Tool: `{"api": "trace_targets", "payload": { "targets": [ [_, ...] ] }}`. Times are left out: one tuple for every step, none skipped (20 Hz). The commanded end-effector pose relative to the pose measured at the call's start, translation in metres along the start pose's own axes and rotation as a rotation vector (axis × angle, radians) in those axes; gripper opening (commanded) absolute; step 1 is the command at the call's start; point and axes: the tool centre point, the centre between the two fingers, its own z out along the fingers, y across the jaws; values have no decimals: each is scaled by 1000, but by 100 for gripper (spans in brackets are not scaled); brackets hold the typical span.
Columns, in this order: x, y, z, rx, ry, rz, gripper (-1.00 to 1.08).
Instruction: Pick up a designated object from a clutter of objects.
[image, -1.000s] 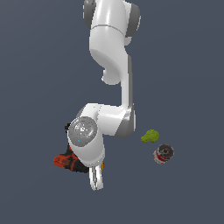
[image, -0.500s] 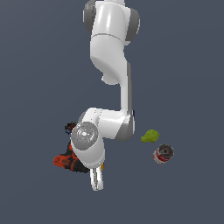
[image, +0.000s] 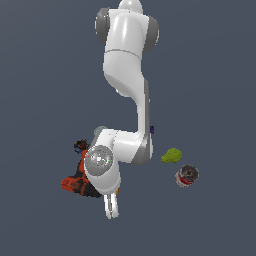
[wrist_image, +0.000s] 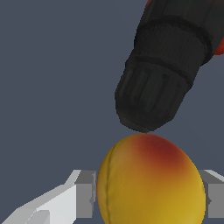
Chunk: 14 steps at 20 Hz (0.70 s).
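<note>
Your gripper (wrist_image: 148, 199) has fingers (wrist_image: 86, 194) either side of the fruit (wrist_image: 151, 181), can't tell if clamped yet; prob light, smooth & roll-prone, so squeeze its widest part, clear of the drill (wrist_image: 164, 65).

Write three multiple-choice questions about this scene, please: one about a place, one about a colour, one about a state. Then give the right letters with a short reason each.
1. In the wrist view, what lies just beyond the round fruit?
A. the black chuck of the power drill
B. the green pear
C. a purple block

2. What colour is the round fruit?
A. all green
B. yellow-orange with a red blush
C. blue and white

3. How does the gripper stand to the fruit?
A. far from it
B. one finger on each side of it
C. shut beside it

Answers:
1 A: the power drill chuck nearly meets the round fruit.
2 B: its skin is yellow with a red patch.
3 B: the gripper jaws flank the fruit.
</note>
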Motion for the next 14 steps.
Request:
{"api": "trace_targets", "payload": {
  "targets": [
    [0, -1, 0, 1, 0, 0, -100],
    [0, -1, 0, 1, 0, 0, -100],
    [0, -1, 0, 1, 0, 0, -100],
    [0, -1, 0, 1, 0, 0, -100],
    [0, -1, 0, 1, 0, 0, -100],
    [0, -1, 0, 1, 0, 0, -100],
    [0, -1, 0, 1, 0, 0, -100],
    [0, -1, 0, 1, 0, 0, -100],
    [0, -1, 0, 1, 0, 0, -100],
    [0, 0, 0, 0, 0, 0, -100],
    [0, 0, 0, 0, 0, 0, -100],
    [0, 0, 0, 0, 0, 0, -100],
    [-1, 0, -1, 0, 0, 0, -100],
    [-1, 1, -2, 0, 0, 0, -100]
  ]
}}
